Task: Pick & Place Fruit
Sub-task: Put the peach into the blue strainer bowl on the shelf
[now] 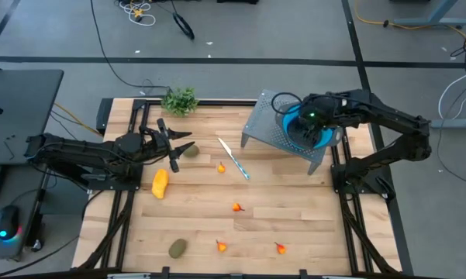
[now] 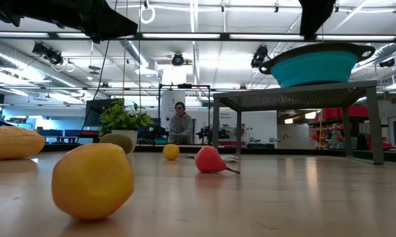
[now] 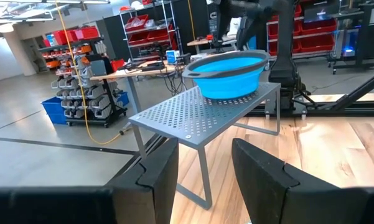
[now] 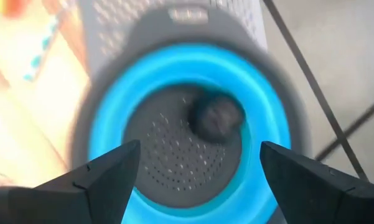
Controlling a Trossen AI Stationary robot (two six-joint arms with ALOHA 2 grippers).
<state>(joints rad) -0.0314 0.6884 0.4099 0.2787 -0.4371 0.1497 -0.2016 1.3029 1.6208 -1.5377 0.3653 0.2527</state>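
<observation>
The dark round fruit (image 4: 218,115) lies inside the blue bowl (image 1: 314,132), which stands on a grey perforated stand (image 1: 267,124). My right gripper (image 4: 199,180) is open above the bowl, fingers pointing down. My left gripper (image 1: 178,149) is open near the table's far left, just left of one olive-brown oval (image 1: 191,151). The yellow oblong fruit (image 1: 160,184) lies nearer the front. A second olive oval (image 1: 177,248) and several tiny orange-red pieces (image 1: 236,207) rest on the wood.
A blue-handled knife (image 1: 234,159) lies mid-table beside the stand. A leafy green sprig (image 1: 180,101) sits at the far edge. The stand (image 3: 199,112) with the bowl (image 3: 227,74) is ahead of my left gripper (image 3: 205,180). A person (image 2: 180,122) sits beyond the table.
</observation>
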